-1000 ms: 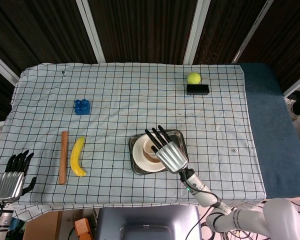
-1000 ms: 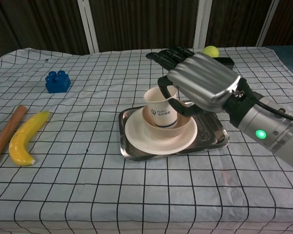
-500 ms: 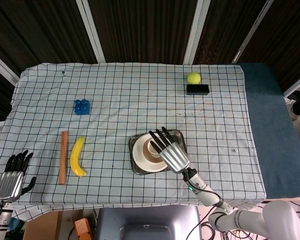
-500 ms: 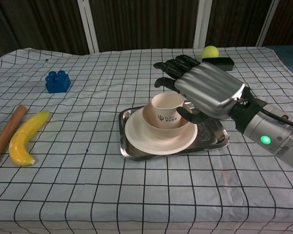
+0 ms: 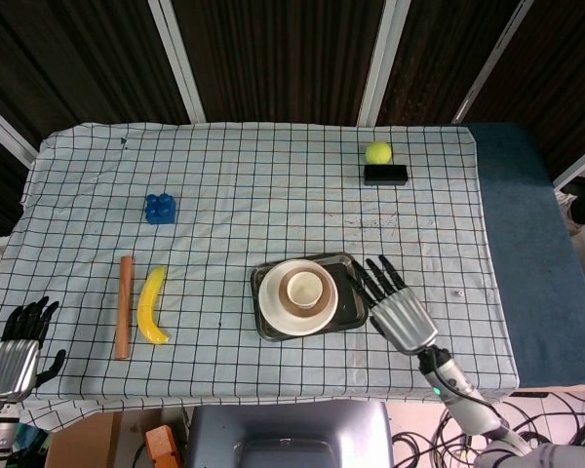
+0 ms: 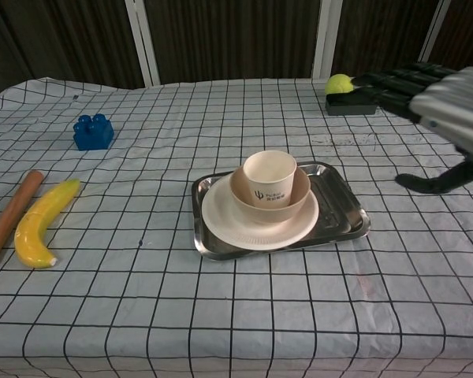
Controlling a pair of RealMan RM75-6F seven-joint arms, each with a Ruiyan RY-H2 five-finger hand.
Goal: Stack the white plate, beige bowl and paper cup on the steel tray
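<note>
Item one, as I see it from my station: small paper cup (image 6: 270,178), upright, standing inside the beige bowl (image 6: 269,201). Bowl sits on the round white plate (image 6: 257,220), plate on the rectangular steel tray (image 6: 342,213), tray near the table's front edge on the black-grid white cloth (image 5: 234,185).

My right hand (image 5: 398,308): just beside the tray's right edge, apart from the stack, fingers spread wide, holding nothing. My left hand (image 5: 18,346): front-left corner of the table, well apart from the tray, fingers extended, empty.

Other stock: yellow banana (image 6: 41,223) beside wooden rod (image 6: 10,214), left of tray; blue toy block (image 6: 93,131) further back; yellow-green ball (image 5: 377,152) touching black rectangular block (image 5: 385,175), far right
</note>
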